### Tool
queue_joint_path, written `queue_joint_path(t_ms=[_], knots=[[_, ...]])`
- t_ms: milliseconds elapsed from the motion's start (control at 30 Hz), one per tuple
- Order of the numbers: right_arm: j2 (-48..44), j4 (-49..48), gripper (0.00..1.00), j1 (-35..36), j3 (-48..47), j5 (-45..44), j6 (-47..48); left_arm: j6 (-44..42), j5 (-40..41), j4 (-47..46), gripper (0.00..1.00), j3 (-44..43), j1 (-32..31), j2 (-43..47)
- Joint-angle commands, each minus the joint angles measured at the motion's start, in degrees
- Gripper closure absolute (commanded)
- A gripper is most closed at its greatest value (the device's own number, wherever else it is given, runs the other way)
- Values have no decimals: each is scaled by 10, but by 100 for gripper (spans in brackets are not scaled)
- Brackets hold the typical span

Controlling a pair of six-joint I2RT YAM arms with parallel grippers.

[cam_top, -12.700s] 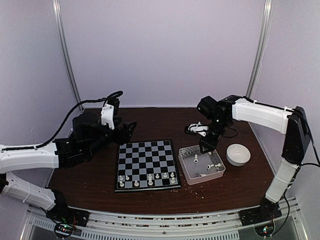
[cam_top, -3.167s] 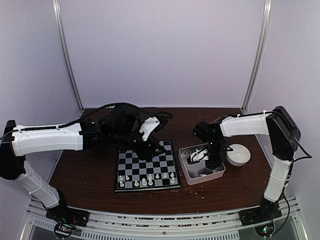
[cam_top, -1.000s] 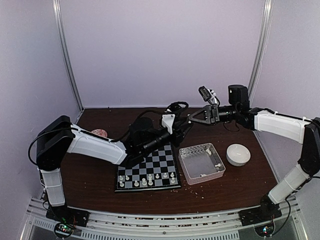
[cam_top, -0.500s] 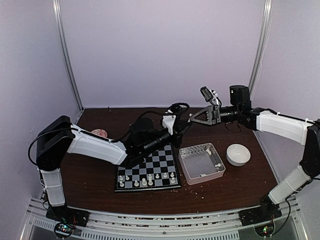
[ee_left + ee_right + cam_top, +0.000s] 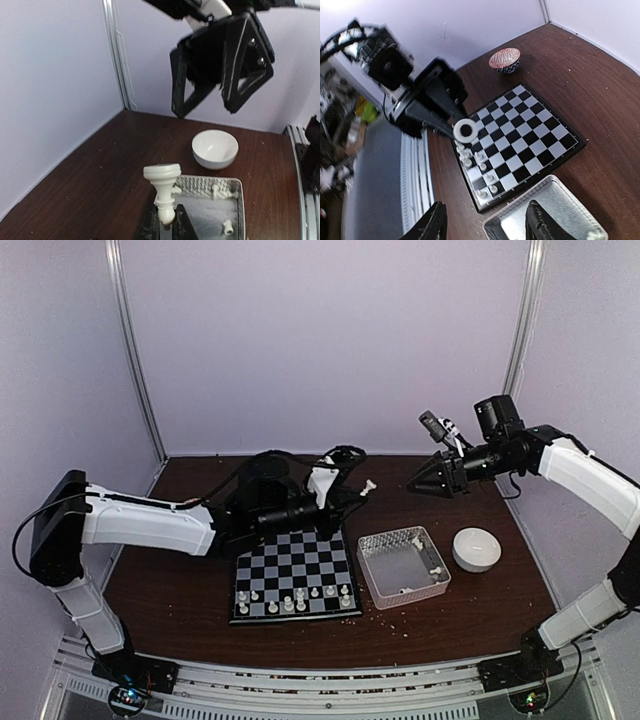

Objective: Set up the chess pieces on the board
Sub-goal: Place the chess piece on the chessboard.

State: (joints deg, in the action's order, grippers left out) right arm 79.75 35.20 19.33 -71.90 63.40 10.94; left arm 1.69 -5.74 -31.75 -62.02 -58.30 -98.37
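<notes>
My left gripper (image 5: 355,490) is shut on the head of a white chess piece (image 5: 368,485), held in the air past the far right corner of the board (image 5: 300,555). In the left wrist view the chess piece (image 5: 164,192) stands base-up between the fingers. My right gripper (image 5: 414,482) hangs open and empty to its right, a short gap away. Several white chess pieces (image 5: 300,597) stand on the board's near rows, and in the right wrist view too (image 5: 480,165). A few more pieces (image 5: 432,568) lie in the clear tray (image 5: 400,565).
A white bowl (image 5: 476,548) sits right of the tray. A red patterned bowl (image 5: 504,60) stands left of the board near the back. Pale crumbs (image 5: 395,618) dot the table in front of the tray.
The two grippers met above the board's far corner. The left one shut on the piece, the right one opened and drew back to the right, and the left pulled slightly left.
</notes>
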Motion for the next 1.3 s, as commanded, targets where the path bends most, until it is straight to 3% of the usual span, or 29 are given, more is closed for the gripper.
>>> queue_joint_path(t_ms=[0, 167, 300, 500, 833, 1267], knots=[[18, 275, 49, 16, -82, -68, 333, -30, -128, 241, 97, -45, 23, 31], [46, 305, 51, 52, -125, -93, 396, -94, -246, 397, 96, -52, 31, 50], [47, 275, 52, 125, -110, -132, 395, -102, -298, 450, 95, -56, 37, 54], [37, 156, 52, 199, -51, -135, 302, -81, -306, 400, 95, -32, 37, 73], [58, 36, 51, 225, -21, -124, 185, -47, -320, 346, 95, -23, 37, 83], [83, 24, 59, 232, -20, -90, 148, -22, -295, 298, 94, -9, 37, 83]])
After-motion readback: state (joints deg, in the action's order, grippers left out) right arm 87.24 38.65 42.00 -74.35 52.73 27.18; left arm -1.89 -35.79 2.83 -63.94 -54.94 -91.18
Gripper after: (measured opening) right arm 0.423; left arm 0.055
